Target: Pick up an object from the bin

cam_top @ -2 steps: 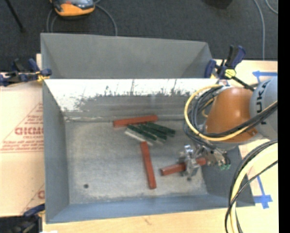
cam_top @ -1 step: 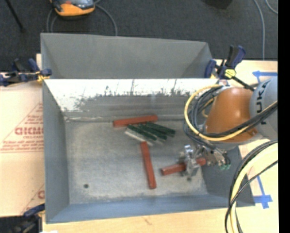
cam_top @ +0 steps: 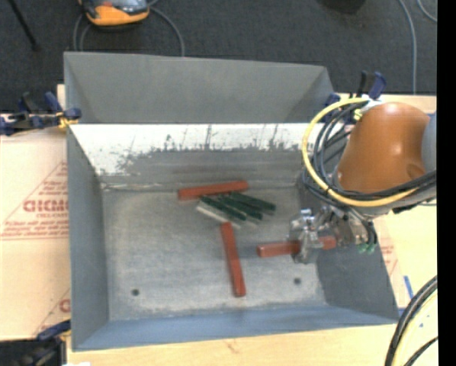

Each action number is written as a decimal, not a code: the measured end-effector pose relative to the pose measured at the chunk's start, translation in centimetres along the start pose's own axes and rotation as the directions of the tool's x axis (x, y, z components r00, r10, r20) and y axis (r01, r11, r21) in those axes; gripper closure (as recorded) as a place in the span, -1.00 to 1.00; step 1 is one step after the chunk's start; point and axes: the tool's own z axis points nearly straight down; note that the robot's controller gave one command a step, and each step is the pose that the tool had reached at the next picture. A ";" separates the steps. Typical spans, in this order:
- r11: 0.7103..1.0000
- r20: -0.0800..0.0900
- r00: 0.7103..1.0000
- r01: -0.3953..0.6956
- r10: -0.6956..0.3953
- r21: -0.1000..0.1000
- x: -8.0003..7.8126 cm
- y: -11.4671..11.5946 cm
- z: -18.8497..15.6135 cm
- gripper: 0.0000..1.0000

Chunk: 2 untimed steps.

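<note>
Grey metal bin (cam_top: 87,227), sparse load: one long red flat stick (cam_top: 213,191) near the back wall, a cluster of dark green sticks (cam_top: 239,204) just in front of it, a second long red stick (cam_top: 232,259) running toward the front. Gripper (cam_top: 304,246) low at the right side, over the middle to right part of a third long red bar (cam_top: 275,250). Cannot tell whether the jaws are spread or pinching it.

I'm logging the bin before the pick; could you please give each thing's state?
Gripper: low in the bin.
Back red bar: flat, by the back wall.
Green sticks: flat, bunched side by side.
Middle red bar: flat, pointing to the front.
Right red bar: flat, middle to right part at the gripper.
</note>
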 end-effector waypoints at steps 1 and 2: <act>1.000 0.000 1.000 -0.001 0.001 0.000 0.0 0.0 0.0 1.00; 1.000 -0.009 1.000 -0.007 0.007 -0.001 2.3 0.3 -5.0 1.00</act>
